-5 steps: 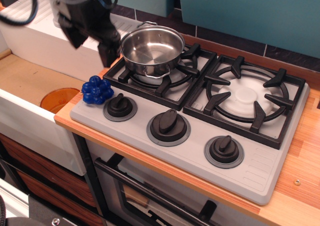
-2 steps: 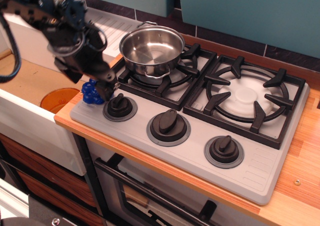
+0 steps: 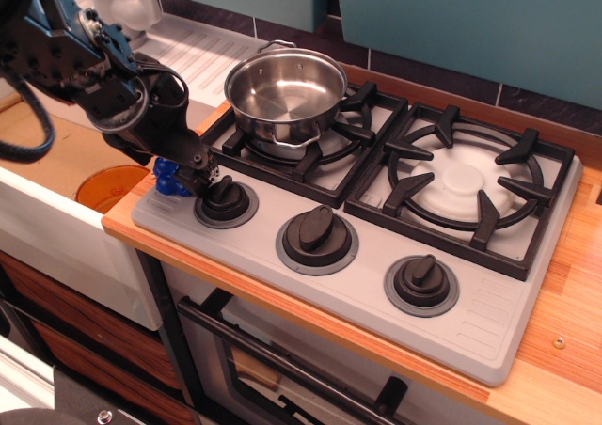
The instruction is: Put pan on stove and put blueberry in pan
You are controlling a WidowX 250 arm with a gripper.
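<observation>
The shiny steel pan (image 3: 287, 86) stands upright and empty on the left burner grate of the grey stove (image 3: 489, 322). The blueberry (image 3: 166, 177), a dark-blue cluster, lies on the stove's front left corner, beside the left knob (image 3: 226, 199). My black gripper (image 3: 196, 179) is down at the blueberry and covers its right side. Only the berry's left edge shows. The arm hides the jaws, so I cannot tell whether they are open or shut on it.
The right burner grate (image 3: 466, 181) is bare. Two more black knobs (image 3: 317, 237) (image 3: 420, 282) sit along the stove front. A white sink (image 3: 56, 228) with an orange disc (image 3: 108, 182) in it lies to the left. A white draining board (image 3: 202, 44) is behind.
My gripper has come down from above and behind the pan's left side to the blueberry at the stove's front left corner. It now covers most of the berry. The pan has not moved.
</observation>
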